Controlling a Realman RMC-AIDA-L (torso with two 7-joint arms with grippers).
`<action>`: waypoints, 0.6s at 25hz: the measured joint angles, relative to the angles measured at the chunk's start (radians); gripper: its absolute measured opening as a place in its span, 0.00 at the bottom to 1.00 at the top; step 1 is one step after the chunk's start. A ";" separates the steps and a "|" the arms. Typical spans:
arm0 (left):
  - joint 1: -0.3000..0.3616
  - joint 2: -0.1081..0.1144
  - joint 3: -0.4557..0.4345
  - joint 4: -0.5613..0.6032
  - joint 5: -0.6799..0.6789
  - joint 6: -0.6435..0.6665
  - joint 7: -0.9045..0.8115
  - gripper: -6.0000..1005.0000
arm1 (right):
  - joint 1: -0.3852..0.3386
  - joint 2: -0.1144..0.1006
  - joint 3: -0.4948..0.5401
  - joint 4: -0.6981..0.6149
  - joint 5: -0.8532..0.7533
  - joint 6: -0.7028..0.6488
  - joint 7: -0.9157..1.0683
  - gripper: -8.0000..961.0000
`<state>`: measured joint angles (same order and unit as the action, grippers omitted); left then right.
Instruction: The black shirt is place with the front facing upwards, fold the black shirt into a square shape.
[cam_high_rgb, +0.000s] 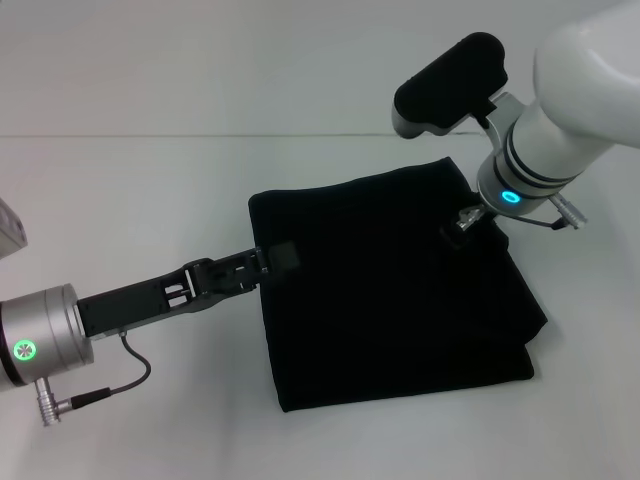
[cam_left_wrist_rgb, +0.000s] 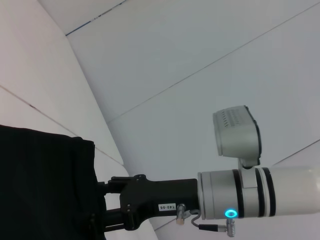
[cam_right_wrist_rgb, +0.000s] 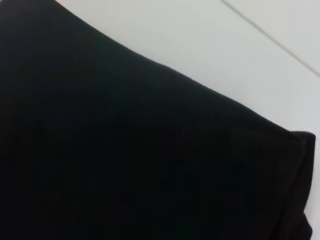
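The white desk (cam_high_rgb: 140, 190) carries only the black cloth shirt (cam_high_rgb: 390, 290), folded into a rough square at its middle, lettering hidden. The left pincer (cam_high_rgb: 275, 258) reaches in level to the shirt's left edge; the right pincer (cam_high_rgb: 462, 228) presses down near the far right corner; the right one is not clenched; whether the left is I cannot tell. The left wrist view shows the right arm's pincer (cam_left_wrist_rgb: 107, 210) at the cloth's edge (cam_left_wrist_rgb: 45, 185); the right wrist view shows cloth and bare white desk.

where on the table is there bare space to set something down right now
Bare white table lies beyond the left gripper, left of the black shirt; a strip runs in front of the shirt's near edge. It is crowded at the shirt's left edge, and at its far right corner under the right gripper.
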<state>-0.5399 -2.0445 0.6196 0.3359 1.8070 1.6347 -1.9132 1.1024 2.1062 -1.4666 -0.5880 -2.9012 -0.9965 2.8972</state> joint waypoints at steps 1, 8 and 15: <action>0.000 0.000 0.000 0.000 0.000 0.001 0.000 0.73 | -0.001 -0.001 0.000 0.002 -0.001 0.000 0.002 0.92; 0.000 -0.001 0.000 0.000 0.000 0.002 0.000 0.72 | -0.015 -0.007 0.008 -0.008 -0.002 0.002 0.008 0.92; 0.000 -0.003 0.000 0.000 0.000 0.002 0.001 0.72 | -0.029 -0.015 0.018 -0.008 -0.004 0.019 0.017 0.92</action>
<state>-0.5399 -2.0477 0.6198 0.3360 1.8070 1.6368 -1.9127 1.0734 2.0910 -1.4482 -0.5963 -2.9054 -0.9778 2.9139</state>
